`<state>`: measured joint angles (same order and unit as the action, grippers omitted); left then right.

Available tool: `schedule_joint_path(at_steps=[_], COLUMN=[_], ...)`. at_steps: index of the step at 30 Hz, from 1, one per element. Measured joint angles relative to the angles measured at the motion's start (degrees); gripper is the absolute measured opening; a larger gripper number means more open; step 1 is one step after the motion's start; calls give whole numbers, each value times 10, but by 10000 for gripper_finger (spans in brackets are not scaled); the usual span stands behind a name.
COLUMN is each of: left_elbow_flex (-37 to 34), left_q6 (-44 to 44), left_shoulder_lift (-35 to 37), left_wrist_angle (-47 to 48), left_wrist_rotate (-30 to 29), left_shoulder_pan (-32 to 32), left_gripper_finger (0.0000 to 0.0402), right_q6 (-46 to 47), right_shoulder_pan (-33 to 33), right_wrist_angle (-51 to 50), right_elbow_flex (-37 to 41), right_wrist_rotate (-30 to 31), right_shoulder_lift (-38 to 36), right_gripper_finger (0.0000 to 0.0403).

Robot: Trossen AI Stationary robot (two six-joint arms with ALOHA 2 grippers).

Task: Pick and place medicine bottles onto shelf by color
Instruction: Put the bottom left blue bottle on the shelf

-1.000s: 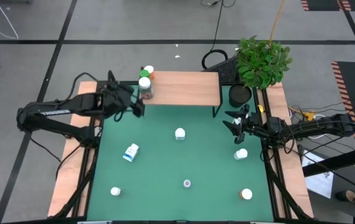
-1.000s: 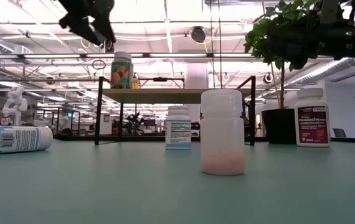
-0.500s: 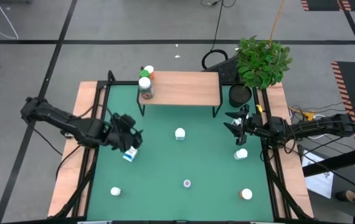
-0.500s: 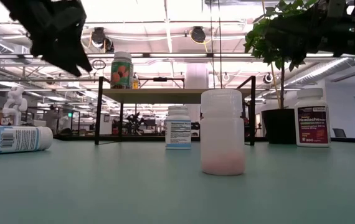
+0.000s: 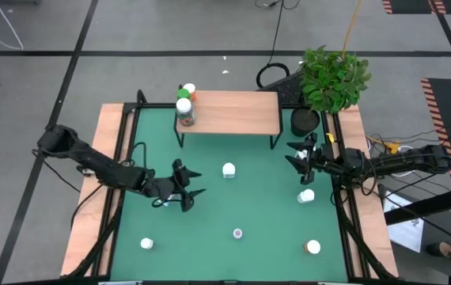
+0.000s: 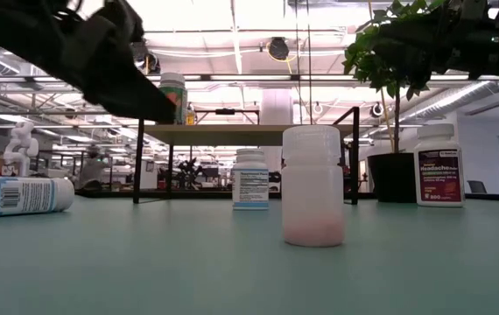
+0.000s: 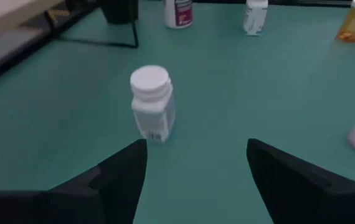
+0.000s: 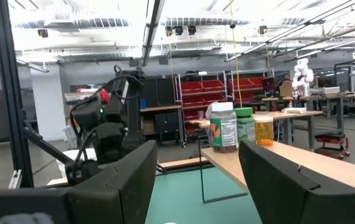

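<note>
The left gripper [image 5: 191, 184] is low over the green mat [image 5: 265, 198], left of centre, its two dark fingers [image 7: 123, 173] spread apart with nothing between them. Straight ahead of it, just beyond the fingertips, a white bottle with a white cap [image 7: 152, 103] stands upright on the mat; from above that looks like the bottle in the middle of the mat [image 5: 229, 169], in front of the shelf. The lying bottle with the blue-printed label [image 6: 17, 195] is at the left of the low view, on its side; from above the left arm covers that spot.

The right gripper [image 5: 296, 157] hangs at the mat's right edge, near the black plant pot [image 5: 305, 120]. Its fingers [image 8: 276, 180] are parted and empty too, and they face across the table toward the shelf.

The shelf [image 5: 233, 112], a light wood top on thin black legs, stands at the far edge of the mat. At its left end a little cluster is already set: a clear bottle with a green-and-orange label [image 8: 223, 127], a green-capped one [image 8: 245, 124] and an orange one [image 8: 263, 130].

Other white bottles are scattered on the mat: one just below the right gripper [image 5: 306, 195], one at the near right corner [image 5: 313, 247], one at the near left [image 5: 146, 244], and a small one near the front centre [image 5: 237, 233].
</note>
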<state>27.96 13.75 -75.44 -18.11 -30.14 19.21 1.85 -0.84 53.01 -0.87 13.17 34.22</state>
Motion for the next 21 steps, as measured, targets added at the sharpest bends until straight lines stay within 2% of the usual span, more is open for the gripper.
schedule_joint_path(at_steps=[6,13,17,21], left_elbow_flex=[40,104,131,164], left_q6=[-89,-133,-104,39], left_shoulder_lift=[-80,-134,-134,-106], left_wrist_angle=[-85,-70,45,233], left_wrist_rotate=[34,86,93,79], left_shoulder_pan=[-52,-106,-114,-108], left_gripper_finger=[279,310,315,303], right_q6=[0,0,0,0], right_shoulder_pan=[0,0,0,0], right_wrist_angle=[4,3,0,-1], right_elbow_flex=[0,0,0,0], right_wrist_rotate=[0,0,-14,-15], right_shoulder_lift=[0,1,1,2], right_gripper_finger=[224,224,224,224])
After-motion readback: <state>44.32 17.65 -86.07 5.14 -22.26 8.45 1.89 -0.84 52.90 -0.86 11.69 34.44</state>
